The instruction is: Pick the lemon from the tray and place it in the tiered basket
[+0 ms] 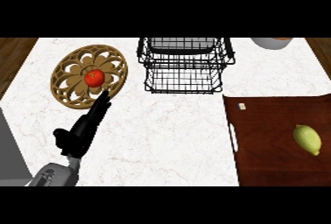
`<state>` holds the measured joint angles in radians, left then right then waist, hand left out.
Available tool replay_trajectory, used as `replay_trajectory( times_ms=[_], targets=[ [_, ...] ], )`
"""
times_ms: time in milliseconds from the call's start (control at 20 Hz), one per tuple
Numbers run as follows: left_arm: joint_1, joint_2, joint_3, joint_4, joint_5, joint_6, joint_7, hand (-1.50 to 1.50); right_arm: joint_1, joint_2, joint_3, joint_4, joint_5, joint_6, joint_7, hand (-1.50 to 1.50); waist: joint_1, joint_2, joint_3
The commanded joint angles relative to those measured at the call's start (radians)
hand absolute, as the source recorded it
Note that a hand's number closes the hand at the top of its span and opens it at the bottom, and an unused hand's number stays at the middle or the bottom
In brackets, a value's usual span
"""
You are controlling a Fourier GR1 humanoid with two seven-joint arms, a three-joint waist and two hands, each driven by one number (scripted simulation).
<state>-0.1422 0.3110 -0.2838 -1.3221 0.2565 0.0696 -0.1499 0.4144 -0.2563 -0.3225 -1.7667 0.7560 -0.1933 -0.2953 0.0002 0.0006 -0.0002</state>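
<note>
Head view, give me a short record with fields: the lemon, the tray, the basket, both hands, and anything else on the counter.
lemon: lying on the tray, toward its right side, untouched
tray: dark brown, at the right of the counter
tiered basket: black wire, far centre
left hand: open, fingers straight, tips at the round wooden plate's near rim
round wooden plate: far left, red tomato at its middle
right hand: not in view

The small white tag (241, 106) on the tray (271, 118) is illegible.
</note>
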Motion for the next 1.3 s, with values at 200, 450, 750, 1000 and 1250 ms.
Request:
replay_trajectory(
  times_ms=[200,450,750,1000,1250],
  targets=[
    [0.044,-0.02,0.043,-0.098,-0.046,-0.027,0.075,0.0,-0.096,0.071,0.025,0.144,0.082,-0.054,-0.008,-1.5,0.0,-0.001,0.0],
    [0.002,-0.088,0.078,-0.036,-0.102,-0.045,0.065,0.0,-0.175,0.015,-0.049,0.27,0.034,-0.037,-0.035,-1.5,-0.003,-0.001,0.0],
    [0.029,-0.099,0.118,0.046,-0.132,-0.09,-0.04,0.0,-0.316,-0.04,-0.075,0.476,0.018,-0.047,-0.081,-1.5,0.0,0.0,0.0],
    [0.062,-0.105,0.122,-0.083,-0.123,-0.085,0.07,0.0,-0.378,-0.033,-0.055,0.564,0.051,-0.085,-0.09,-1.5,0.005,-0.001,0.001],
    [0.033,-0.098,0.141,-0.075,-0.125,-0.115,0.087,0.0,-0.391,-0.029,-0.067,0.637,0.026,-0.123,-0.166,-1.5,0.004,-0.001,0.001]
  ],
)
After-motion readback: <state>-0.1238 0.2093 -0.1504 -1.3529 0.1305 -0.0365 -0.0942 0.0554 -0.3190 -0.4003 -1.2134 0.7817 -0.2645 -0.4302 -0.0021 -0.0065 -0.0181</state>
